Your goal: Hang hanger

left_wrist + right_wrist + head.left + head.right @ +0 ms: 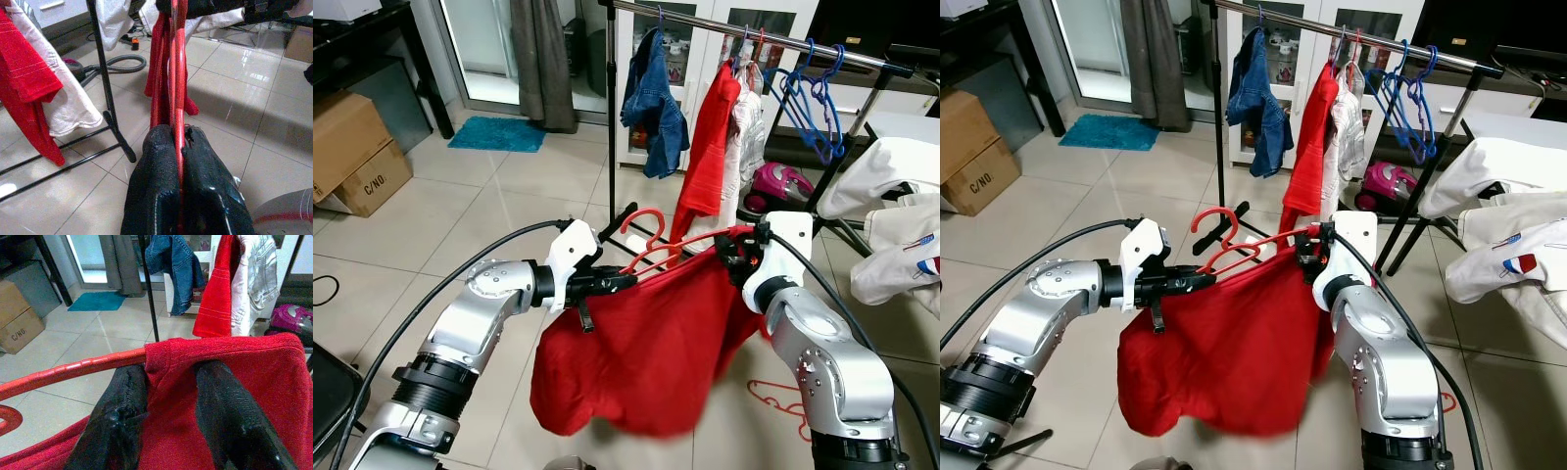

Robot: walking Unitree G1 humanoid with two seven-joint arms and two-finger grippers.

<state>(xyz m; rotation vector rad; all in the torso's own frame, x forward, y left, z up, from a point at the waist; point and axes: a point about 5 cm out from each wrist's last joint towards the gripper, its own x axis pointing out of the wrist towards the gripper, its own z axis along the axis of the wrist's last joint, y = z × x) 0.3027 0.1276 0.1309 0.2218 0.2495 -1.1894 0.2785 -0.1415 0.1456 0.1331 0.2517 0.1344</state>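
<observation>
Red hanger (651, 247) is held up in mid-air between the two arms, in front of the clothes rail (773, 37), with its hook pointing upward and toward the rail. A red garment (646, 352) is draped from it and hangs down in loose folds above the tiled floor (509, 196).

The left gripper (612, 282) is seen at the hanger's left end; in the left wrist view its fingers (151, 196) are pressed together on the thin red bar of the hanger, with no gap visible beside it. The right gripper (734, 257) is placed at the hanger's right shoulder. In the right wrist view its fingers (115, 421) stand apart with a fold of the red garment lying between them, the red bar touching the one finger; whether the cloth is truly pinched cannot be told.

On the rail, well beyond the hanger, a denim jacket (654, 103), a red shirt (710, 147) and a white garment beside it are hung, and a bunch of blue hangers (815, 108) is seen further to the right. A cardboard box (352, 147) and a teal mat (497, 133) lie on the floor to the left. White clothing (891, 206) is piled at the right edge, and another red hanger (778, 397) lies on the floor near the right arm.
</observation>
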